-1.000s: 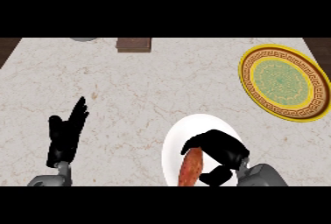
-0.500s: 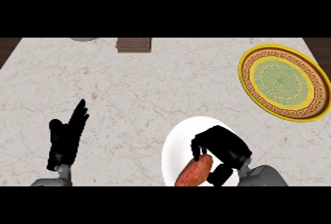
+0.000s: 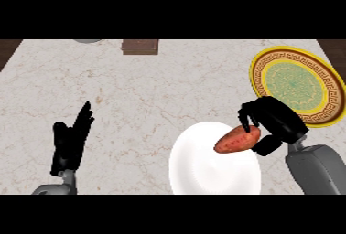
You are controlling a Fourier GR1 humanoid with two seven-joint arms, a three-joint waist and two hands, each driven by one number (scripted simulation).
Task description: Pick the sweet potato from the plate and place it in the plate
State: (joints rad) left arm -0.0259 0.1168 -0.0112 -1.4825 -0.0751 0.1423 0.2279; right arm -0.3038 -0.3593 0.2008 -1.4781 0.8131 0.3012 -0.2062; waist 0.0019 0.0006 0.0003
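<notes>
My right hand [image 3: 276, 119] is curled round one end of the orange-red sweet potato [image 3: 236, 139] and holds it above the upper right part of the white plate [image 3: 202, 171]. The potato's free end points left over the plate. To the upper right lies the yellow plate with a green patterned centre [image 3: 297, 84]; my right hand sits at its lower left rim. My left hand [image 3: 71, 139] rests open at the lower left, fingers pointing up.
The marble counter [image 3: 148, 91] spreads across the view. A brown block [image 3: 140, 45] sits at the far edge, with a grey round object [image 3: 86, 41] left of it.
My right hand has risen and moved up and to the right, toward the yellow plate, carrying the sweet potato off the white plate's middle. The left hand has stayed still.
</notes>
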